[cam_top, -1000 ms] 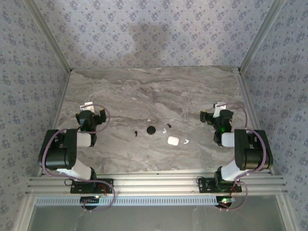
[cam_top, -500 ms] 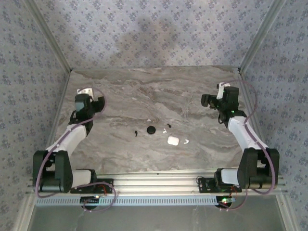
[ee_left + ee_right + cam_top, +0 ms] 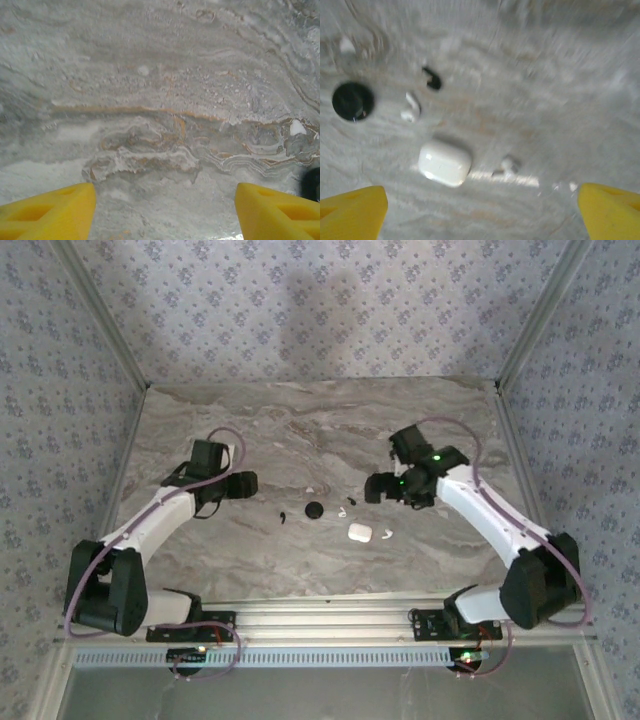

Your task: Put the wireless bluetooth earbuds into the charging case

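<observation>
The left pincer hangs over bare stone at the left of the worktop. In the left wrist view its yellow fingers stand well apart, released, with nothing between them and nothing touching them. A dark, blurred shape sits at the right edge of that view; I cannot tell what it is.

The right pincer is just above and right of the cluster of small things. In its own view the pincer is spread wide, its blunt yellow fingertips in the bottom corners, gripping nothing.

The earbuds lie loose on the worktop near its middle, none of them inside a case. One glossy white bud rests just right of the white case, a smooth, rounded, closed pebble shape. A second white bud, curved with a short stem, lies between that case and the black round case, a flat glossy disc. One black bud sits just beyond the second white one, and the other black bud lies left of the disc, apart from it.

The worktop is grey marble-patterned, veined with cream and rust streaks. The right wrist view is blurred.
</observation>
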Action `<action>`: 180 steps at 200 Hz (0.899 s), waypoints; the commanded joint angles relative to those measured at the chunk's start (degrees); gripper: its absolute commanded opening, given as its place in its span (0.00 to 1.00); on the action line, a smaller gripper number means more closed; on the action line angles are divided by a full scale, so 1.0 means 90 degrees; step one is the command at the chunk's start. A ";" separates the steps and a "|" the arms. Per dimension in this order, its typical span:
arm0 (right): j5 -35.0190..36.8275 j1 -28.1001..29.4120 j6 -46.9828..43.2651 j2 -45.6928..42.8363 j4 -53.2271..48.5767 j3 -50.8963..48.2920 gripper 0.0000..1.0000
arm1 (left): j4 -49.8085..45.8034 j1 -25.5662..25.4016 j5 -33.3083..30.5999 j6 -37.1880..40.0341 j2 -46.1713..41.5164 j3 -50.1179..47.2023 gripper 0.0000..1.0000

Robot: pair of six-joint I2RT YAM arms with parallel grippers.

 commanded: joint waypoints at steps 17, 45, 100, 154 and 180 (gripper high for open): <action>0.0131 0.0884 0.1398 0.1030 -0.1017 0.0562 0.96 | -0.0210 -0.0122 0.0219 -0.0485 0.0065 0.0097 0.73; 0.0109 0.1184 0.1610 0.1517 -0.0869 0.0612 0.95 | -0.0099 -0.0149 0.0269 -0.0606 0.0065 0.0008 0.73; -0.0113 0.1360 0.1836 0.2297 -0.0447 0.0752 0.89 | 0.0066 -0.0171 0.0229 -0.0684 0.0151 -0.0008 0.73; -0.0153 0.1234 0.2064 0.2619 -0.0166 0.0648 0.88 | 0.0075 -0.0191 0.0214 -0.0687 0.0258 0.0060 0.73; -0.0282 0.1187 0.2073 0.2769 0.0021 0.0599 0.86 | 0.0066 -0.0191 0.0214 -0.0658 0.0294 0.0099 0.73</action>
